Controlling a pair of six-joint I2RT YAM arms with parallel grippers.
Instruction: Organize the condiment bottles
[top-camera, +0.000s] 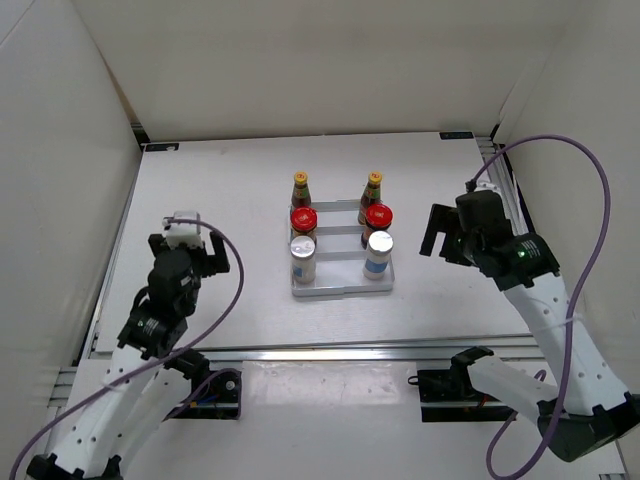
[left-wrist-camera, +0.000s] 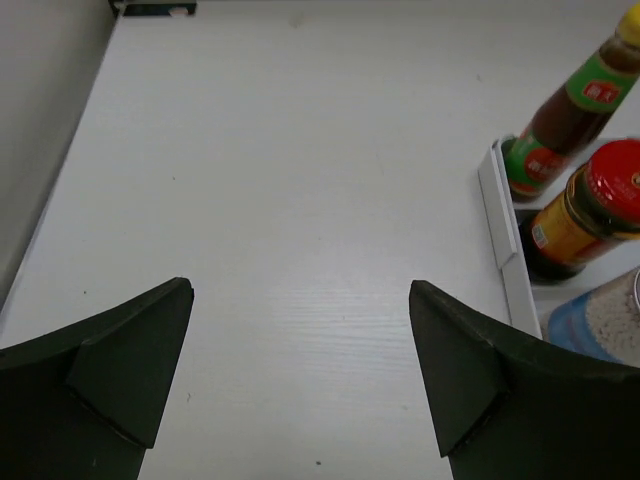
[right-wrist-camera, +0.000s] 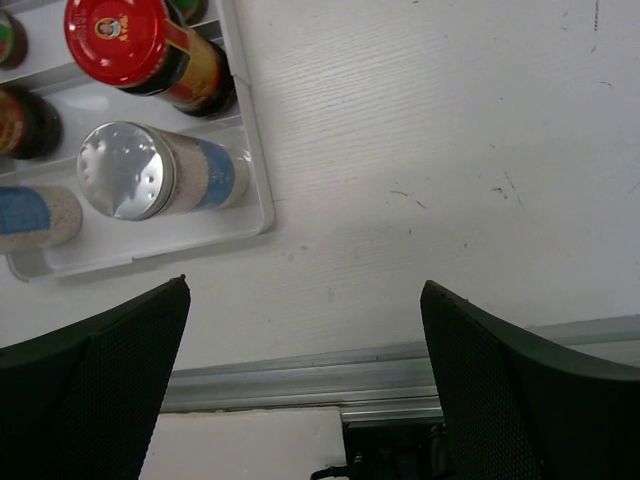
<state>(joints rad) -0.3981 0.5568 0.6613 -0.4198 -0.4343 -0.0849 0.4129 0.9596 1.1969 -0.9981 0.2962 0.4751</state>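
Tray (top-camera: 341, 291) on surface (top-camera: 220, 180) holds all six condiment bottles (top-camera: 378, 216), upright, two columns: sauce bottles (top-camera: 300, 187) far, red-lidded jars (top-camera: 303, 221) middle, shakers (top-camera: 303, 256) near; left gripper (left-wrist-camera: 300, 288) and right gripper (right-wrist-camera: 305, 288) both wide apart, empty, flanking tray.

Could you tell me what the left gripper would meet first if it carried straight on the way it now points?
Probably the back wall: the left gripper has its jaws open over plain surface, and the tray with the bottles sits off to its right.
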